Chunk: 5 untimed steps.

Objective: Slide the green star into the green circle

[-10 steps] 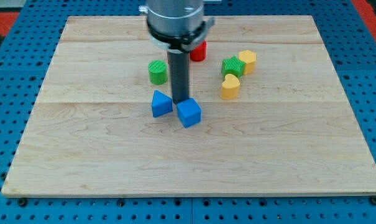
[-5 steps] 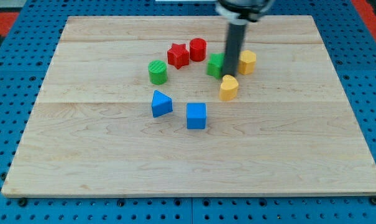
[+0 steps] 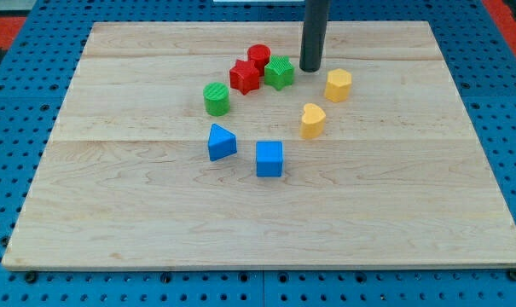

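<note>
Red star (image 3: 244,77) between green star (image 3: 280,72), green circle (image 3: 216,99), my tip (image 3: 310,69) right

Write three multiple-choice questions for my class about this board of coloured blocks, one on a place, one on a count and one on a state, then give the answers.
1. Where is my tip relative to the green star?
A. at its right in the view
B. at its left
C. below it

2. How many yellow blocks are there?
A. one
B. two
C. three

3. Does the green star touch the green circle?
A. yes
B. no, they are apart
C. it lies on top

Answers:
1 A, the rod ends just right of the star.
2 B, the yellow block and the yellow heart.
3 B, the red star sits between them.
</note>
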Motion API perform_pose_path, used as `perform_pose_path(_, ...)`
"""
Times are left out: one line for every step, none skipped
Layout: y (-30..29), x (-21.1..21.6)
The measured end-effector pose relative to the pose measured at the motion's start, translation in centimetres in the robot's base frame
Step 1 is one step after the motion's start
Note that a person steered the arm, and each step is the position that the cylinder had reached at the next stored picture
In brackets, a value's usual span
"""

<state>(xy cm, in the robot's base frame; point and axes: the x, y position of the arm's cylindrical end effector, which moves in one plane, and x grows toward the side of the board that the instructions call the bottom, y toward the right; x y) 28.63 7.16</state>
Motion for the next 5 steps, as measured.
perform_pose_path(-3.4, 2.5)
perform_pose_path(-6.9, 6.0)
perform_pose_path(-7.6, 8.8)
perform_pose_path(-10.3, 10.1)
perform_pose_path(-7.3, 12.4)
